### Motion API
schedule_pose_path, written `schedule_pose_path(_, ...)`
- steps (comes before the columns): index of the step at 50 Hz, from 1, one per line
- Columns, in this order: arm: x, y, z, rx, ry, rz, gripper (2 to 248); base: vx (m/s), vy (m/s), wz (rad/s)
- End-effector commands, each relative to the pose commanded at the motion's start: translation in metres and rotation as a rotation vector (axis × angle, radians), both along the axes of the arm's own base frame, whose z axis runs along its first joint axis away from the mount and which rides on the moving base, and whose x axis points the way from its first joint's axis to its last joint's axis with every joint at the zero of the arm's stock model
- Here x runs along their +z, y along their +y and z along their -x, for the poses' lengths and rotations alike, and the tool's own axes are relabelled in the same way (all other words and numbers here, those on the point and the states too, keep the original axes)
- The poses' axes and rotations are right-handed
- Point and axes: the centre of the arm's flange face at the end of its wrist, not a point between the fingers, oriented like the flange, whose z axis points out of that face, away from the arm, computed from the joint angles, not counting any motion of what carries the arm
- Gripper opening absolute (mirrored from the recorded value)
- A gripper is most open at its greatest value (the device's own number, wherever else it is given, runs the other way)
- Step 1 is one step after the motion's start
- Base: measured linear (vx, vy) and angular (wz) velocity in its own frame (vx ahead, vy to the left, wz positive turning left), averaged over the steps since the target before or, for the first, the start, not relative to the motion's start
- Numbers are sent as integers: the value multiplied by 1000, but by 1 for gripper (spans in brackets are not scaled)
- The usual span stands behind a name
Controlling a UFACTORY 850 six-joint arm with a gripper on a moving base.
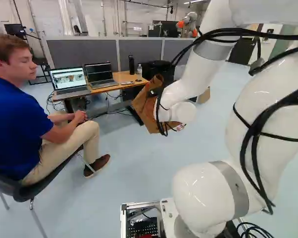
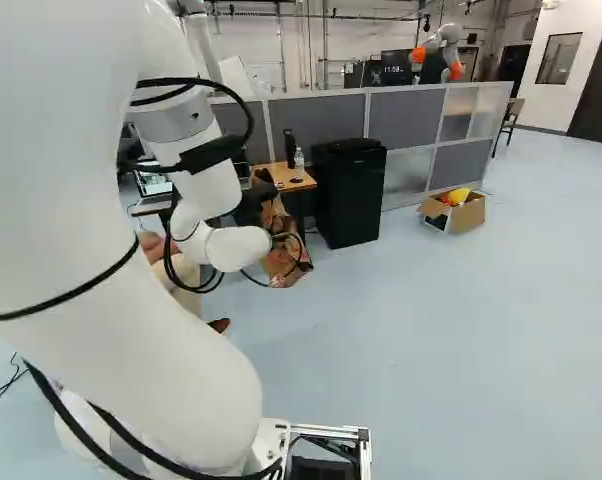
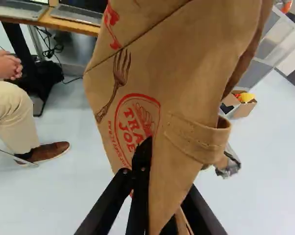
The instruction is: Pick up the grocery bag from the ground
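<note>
Person [image 1: 13,114] in a blue shirt and tan trousers sits on a black chair [image 1: 45,181], well left of the claw [image 2: 253,202], hands together in the lap. Between the person and the claw, farther ahead, two open laptops [image 1: 70,85] stand side by side on a wooden bench [image 1: 102,89], with a black bottle [image 1: 131,64] and a clear bottle [image 1: 139,69] upright toward its right end.

At the claw itself, a brown paper grocery bag [image 1: 141,111] is gripped between the two fingers [image 3: 141,169], which press its narrow, creased end from either side. The bag hangs tilted from the claw, spreading wider ahead of the fingers, its face printed in red with a drawing of a fork; a folded paper strip [image 3: 196,139] stands out from its right side. The pale floor [image 2: 461,340] shows beyond its lower end.

Right of the claw and beyond it, a black cabinet [image 2: 349,195] stands on the floor just beside the bench, before a grey partition [image 2: 406,125]. Behind the partition rises another robot [image 2: 443,45], white and orange. Farther right, an open cardboard box [image 2: 471,215] sits on the floor near the partition, something yellow [image 2: 459,195] at its top.
</note>
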Motion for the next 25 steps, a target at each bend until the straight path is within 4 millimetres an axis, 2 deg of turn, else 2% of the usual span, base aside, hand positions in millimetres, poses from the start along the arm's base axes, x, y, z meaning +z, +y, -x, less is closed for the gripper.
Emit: schedule_pose_path(25,6,-4,45,-78,-85,-144,22,0,0,0)
